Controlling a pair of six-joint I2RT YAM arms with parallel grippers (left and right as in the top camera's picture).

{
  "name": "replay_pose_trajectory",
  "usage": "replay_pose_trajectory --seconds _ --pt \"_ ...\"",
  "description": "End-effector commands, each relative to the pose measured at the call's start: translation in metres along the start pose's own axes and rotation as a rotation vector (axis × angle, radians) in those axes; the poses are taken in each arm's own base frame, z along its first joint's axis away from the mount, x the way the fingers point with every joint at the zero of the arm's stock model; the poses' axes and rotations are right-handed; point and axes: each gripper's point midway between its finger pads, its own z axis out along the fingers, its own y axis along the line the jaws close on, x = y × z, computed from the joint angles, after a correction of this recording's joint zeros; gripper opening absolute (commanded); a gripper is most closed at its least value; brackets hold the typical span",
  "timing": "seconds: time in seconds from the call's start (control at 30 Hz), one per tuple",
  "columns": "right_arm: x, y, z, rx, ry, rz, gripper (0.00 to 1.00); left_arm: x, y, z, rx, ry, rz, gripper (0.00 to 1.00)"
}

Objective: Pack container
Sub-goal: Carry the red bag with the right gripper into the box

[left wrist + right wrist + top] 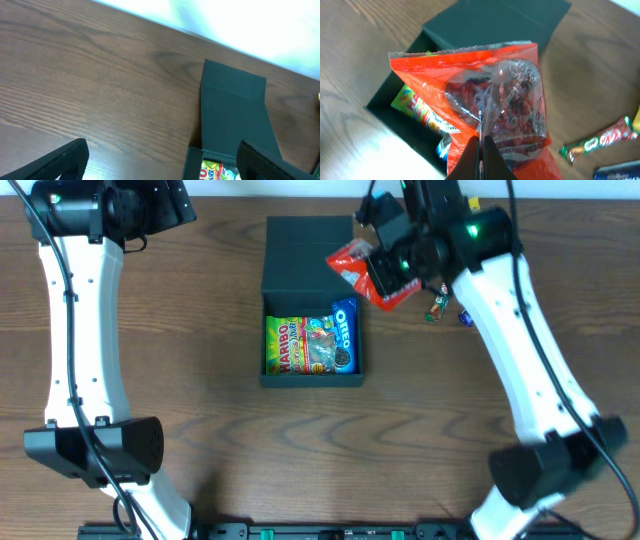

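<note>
Where the overhead view looks straight down, the container (pixel 300 250) sits mid-bench (pixel 200 380), toward the far edge, with its lid flap thrown back flat and pointing away from the arm bases. In the open well a Haribo packet (pixel 293 345) lies flat on the left and an Oreo packet (pixel 344 330) runs along the right wall, the two touching. The right tool (pixel 380 268) hangs over the container's far right corner, clamped on a red packet (pixel 362 270) (clear window, dark contents) that overlaps the flap and the rim. Whether the packet touches the rim, I cannot tell. Just left of that arm's forearm, a green-wrapped sweet (pixel 436 308) and a blue-wrapped sweet (pixel 465 318) lie on the wood, apart from the container. The left tool (pixel 160 208) is at the far left, well apart from everything. Left wrist view: its two fingers (pixel 55 162) stand wide apart, gripping nothing. The container's flap (pixel 232 115) fills the right side, and a sliver of the Haribo packet shows at the bottom edge. Right wrist view: the fingers (pixel 470 162) are pinched together on the lower edge of the red packet (pixel 490 100), which hangs crinkled over the open container (pixel 495 25). The Haribo packet peeks out under its left side, and the green-wrapped sweet (pixel 600 140) lies on the wood to the right.
</note>
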Motion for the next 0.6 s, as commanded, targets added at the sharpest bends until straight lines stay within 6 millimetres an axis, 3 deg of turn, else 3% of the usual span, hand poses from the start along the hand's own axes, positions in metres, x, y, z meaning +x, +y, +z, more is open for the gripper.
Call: replay_pose_trajectory --seconds 0.0,0.13,0.3,0.57 --pt "0.017 0.013 0.014 -0.022 0.037 0.107 0.01 -0.005 -0.001 -0.008 0.007 -0.021 -0.002 0.95" --pt "0.018 0.04 0.044 -0.039 0.044 0.301 0.01 -0.005 -0.001 -0.008 0.007 -0.022 -0.016 0.95" --pt "0.017 0.06 0.08 0.072 -0.013 0.596 0.01 -0.006 -0.001 -0.008 0.006 -0.022 -0.028 0.95" --pt "0.005 0.087 0.1 0.199 -0.217 0.704 0.01 -0.007 0.0 -0.008 0.001 -0.027 -0.028 0.95"
